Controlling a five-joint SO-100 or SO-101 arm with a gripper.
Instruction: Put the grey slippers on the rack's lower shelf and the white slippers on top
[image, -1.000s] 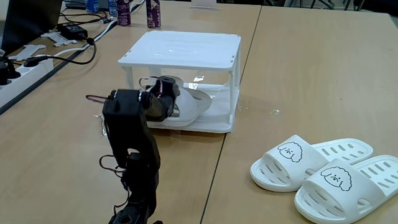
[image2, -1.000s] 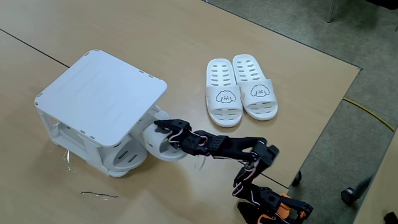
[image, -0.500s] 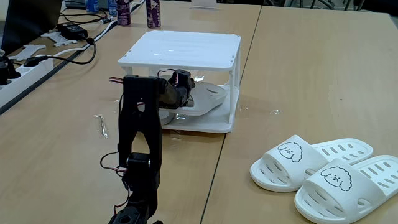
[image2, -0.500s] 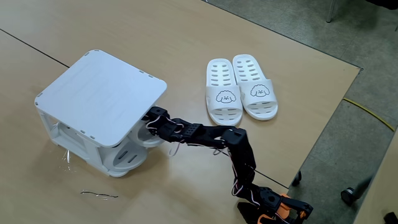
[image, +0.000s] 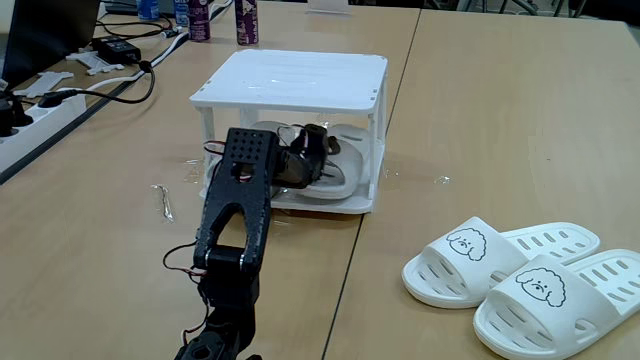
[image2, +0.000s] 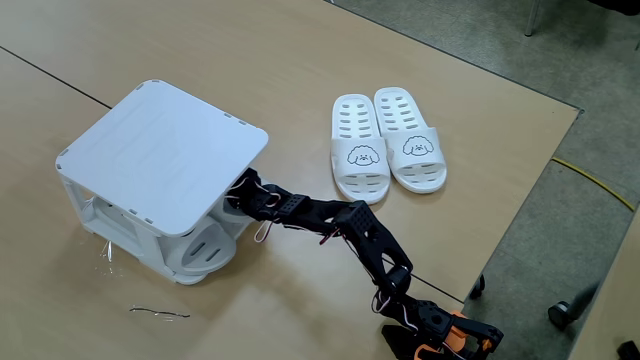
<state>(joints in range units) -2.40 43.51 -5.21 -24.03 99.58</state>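
Note:
The white two-tier rack (image: 300, 75) (image2: 160, 150) stands mid-table. My arm (image2: 310, 212) reaches in under its top panel. The gripper (image: 320, 150) is inside, above the lower shelf (image: 335, 205), shut on a grey slipper (image: 342, 178) that lies low on that shelf. Another grey slipper (image: 262, 131) shows behind the arm, and a grey slipper (image2: 205, 250) peeks out at the rack's open side. The white slippers (image: 510, 275) (image2: 385, 145), a pair with dog faces, lie side by side on the table, apart from the rack. Nothing lies on the rack's top.
A power strip with cables (image: 45, 100) runs along the left side in a fixed view, with bottles (image: 245, 20) at the back. A small bent wire (image: 163, 200) lies on the table left of the rack. The table's edge (image2: 520, 215) is well behind the white slippers.
The arm has stretched forward and lowered, carrying the grey slipper from the rack's open side deep onto the lower shelf. The slipper went from tilted to lying nearly flat.

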